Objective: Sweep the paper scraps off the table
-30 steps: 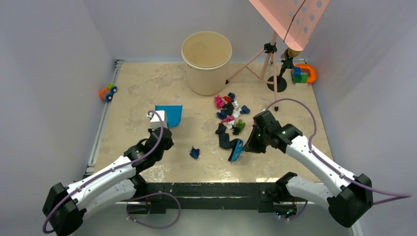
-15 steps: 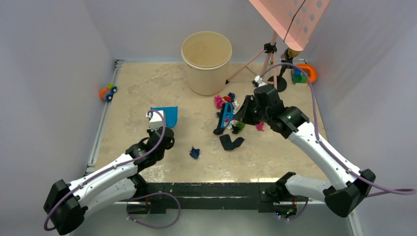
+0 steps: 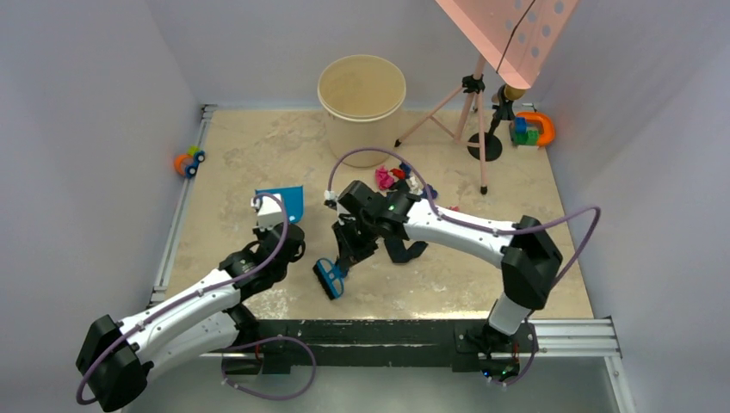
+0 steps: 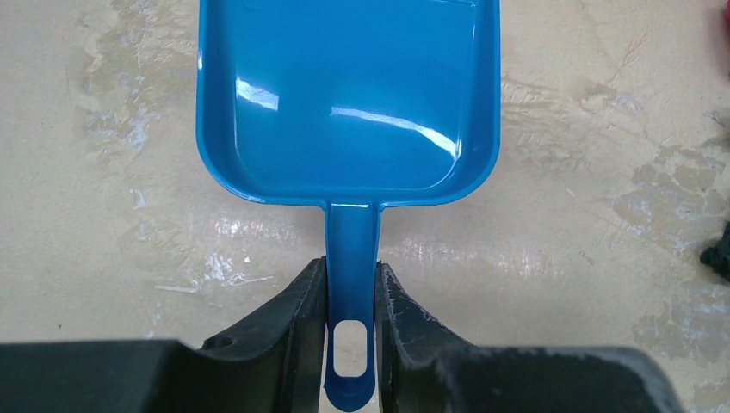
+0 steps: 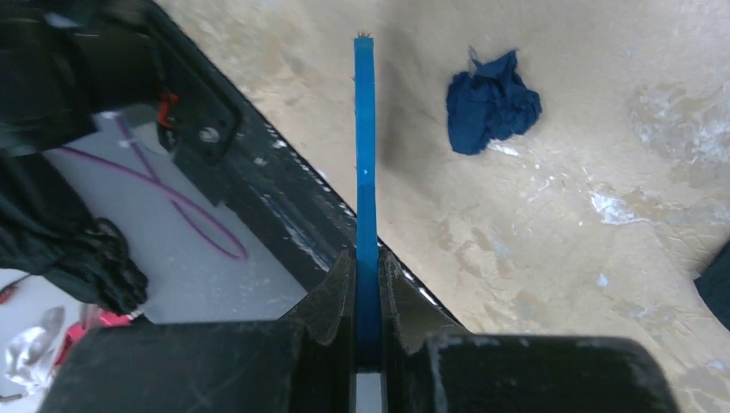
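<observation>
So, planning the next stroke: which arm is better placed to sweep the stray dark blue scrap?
Right. The right gripper is shut on the blue brush, which is right beside the dark blue paper scrap. The left gripper holds only the dustpan.

Blue dustpan (image 4: 349,95) held in left claw (image 4: 351,284); blue brush (image 3: 328,280) in right claw (image 5: 368,275). Beige bucket (image 3: 361,138) well beyond both. Toy car (image 3: 189,161) far left; tripod (image 3: 472,84) and toy blocks (image 3: 525,132) far right.
</observation>
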Robot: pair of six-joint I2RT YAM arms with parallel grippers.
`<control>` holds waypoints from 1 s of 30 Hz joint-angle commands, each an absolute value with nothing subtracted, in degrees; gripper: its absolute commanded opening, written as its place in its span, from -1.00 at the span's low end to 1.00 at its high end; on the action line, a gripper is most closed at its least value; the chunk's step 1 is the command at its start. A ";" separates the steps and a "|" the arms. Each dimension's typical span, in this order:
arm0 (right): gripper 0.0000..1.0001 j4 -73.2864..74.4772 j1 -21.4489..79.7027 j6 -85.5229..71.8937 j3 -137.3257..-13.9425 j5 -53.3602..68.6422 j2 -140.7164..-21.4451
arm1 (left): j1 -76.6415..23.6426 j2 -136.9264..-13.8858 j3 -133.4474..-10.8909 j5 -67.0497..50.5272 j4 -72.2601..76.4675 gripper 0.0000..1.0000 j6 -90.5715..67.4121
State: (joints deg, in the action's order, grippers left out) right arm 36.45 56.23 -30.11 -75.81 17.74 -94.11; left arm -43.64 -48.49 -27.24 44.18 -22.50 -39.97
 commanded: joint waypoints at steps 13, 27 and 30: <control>-1.00 63.25 53.32 -34.45 -86.75 -16.78 -96.10 | -43.81 -50.63 -30.22 40.72 -18.89 -1.00 -36.36; -1.00 64.21 48.00 -31.86 -85.86 -17.58 -83.86 | -43.78 -53.32 -28.97 25.43 -10.38 -1.00 -28.74; -1.00 61.23 47.99 -27.74 -80.63 -6.11 -81.48 | -43.77 -53.88 -27.49 16.29 -5.94 -1.00 -26.78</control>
State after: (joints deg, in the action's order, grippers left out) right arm 64.42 47.94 -32.62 -85.10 -17.41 -85.21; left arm -43.64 -53.36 -27.86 29.21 -14.87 -31.62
